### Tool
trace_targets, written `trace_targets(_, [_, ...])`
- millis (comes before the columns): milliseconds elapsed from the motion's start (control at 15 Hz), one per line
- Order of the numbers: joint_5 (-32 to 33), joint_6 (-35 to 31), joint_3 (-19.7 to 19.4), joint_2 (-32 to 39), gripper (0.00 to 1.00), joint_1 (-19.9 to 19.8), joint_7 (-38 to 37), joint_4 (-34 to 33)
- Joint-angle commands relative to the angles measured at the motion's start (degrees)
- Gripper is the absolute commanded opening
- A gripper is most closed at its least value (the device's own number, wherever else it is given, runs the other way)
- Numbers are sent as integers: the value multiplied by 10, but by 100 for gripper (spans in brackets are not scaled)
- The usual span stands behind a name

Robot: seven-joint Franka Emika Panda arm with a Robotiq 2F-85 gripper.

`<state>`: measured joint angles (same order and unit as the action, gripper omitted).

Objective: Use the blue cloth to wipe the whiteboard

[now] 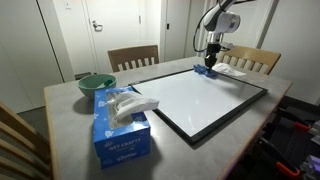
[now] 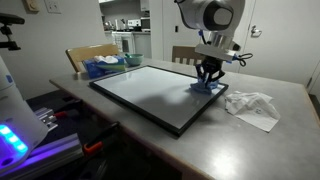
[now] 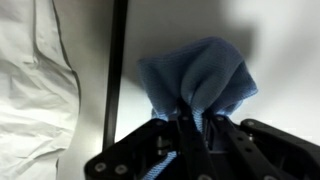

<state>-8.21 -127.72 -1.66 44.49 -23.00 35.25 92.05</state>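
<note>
The whiteboard [image 1: 205, 100] [image 2: 150, 90] lies flat on the table, glossy white with a thin black frame [image 3: 113, 70]. My gripper [image 1: 209, 64] [image 2: 207, 82] [image 3: 190, 122] is shut on the blue cloth [image 3: 198, 75] and holds it down on the board near one corner, close to the frame. In both exterior views the blue cloth [image 1: 205, 70] [image 2: 206, 88] shows as a small bunch under the fingers. The wrist view shows the fabric pinched between the jaws and spreading out over the white surface.
A light-blue tissue box [image 1: 120, 125] stands near the board's edge, with a green bowl [image 1: 96, 84] behind it. Crumpled white paper [image 2: 252, 106] [image 3: 35, 80] lies on the table just outside the frame near the gripper. Wooden chairs [image 1: 133, 57] ring the table.
</note>
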Motion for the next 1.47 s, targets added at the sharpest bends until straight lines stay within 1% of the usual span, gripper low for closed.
trace_targets(0, [-2,13,11,7,3,8,-20,-5])
trace_targets(267, [-13,2,23,5,3,9,-43,1])
trace_targets(533, [-16,-2,27,4,3,8,-67,3])
trace_targets(867, [-17,-3,24,-5,3,8,-89,18])
trace_targets(1400, [-21,-10,16,-40,3,7,-115,69])
